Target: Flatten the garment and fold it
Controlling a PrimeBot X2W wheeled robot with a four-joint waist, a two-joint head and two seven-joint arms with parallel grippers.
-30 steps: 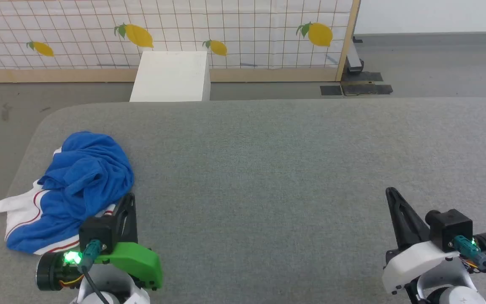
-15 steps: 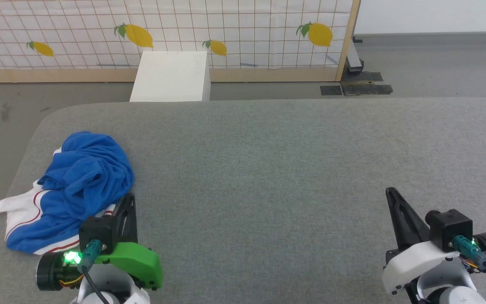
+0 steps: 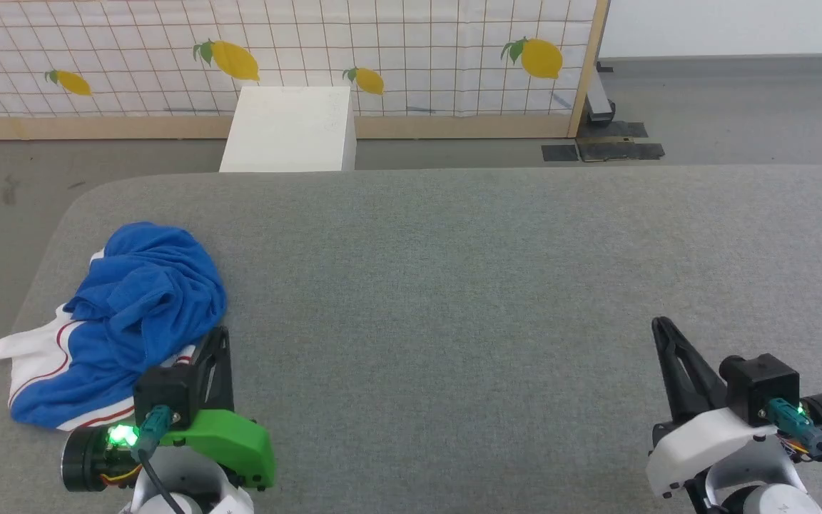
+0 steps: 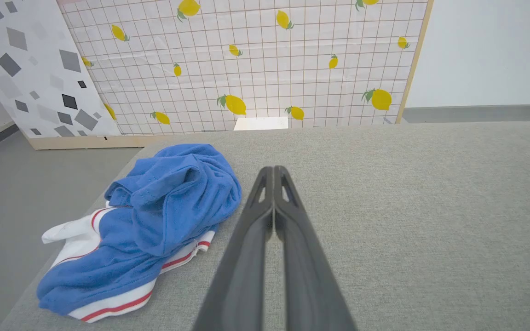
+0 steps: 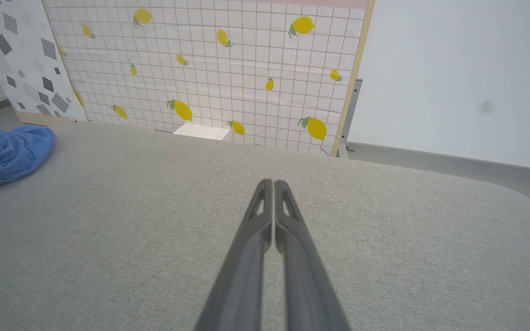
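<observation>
The garment (image 3: 125, 314), a bright blue jersey with white panels and red piping, lies crumpled in a heap near the left edge of the grey padded table (image 3: 454, 285). In the left wrist view the garment (image 4: 154, 216) sits just left of my left gripper (image 4: 273, 171), whose fingers are pressed together with nothing between them. From the head camera my left gripper (image 3: 220, 334) hovers at the heap's near right side. My right gripper (image 3: 661, 325) is shut and empty over bare table far to the right; its own view has the gripper (image 5: 273, 184) centred and the garment (image 5: 2, 154) at the far left.
A white box (image 3: 290, 128) stands on the floor beyond the table's far edge, before a lemon-patterned tiled screen (image 3: 382, 50) with a wooden frame. The table's rounded left edge (image 3: 33, 285) runs close beside the garment. Grey floor surrounds the table.
</observation>
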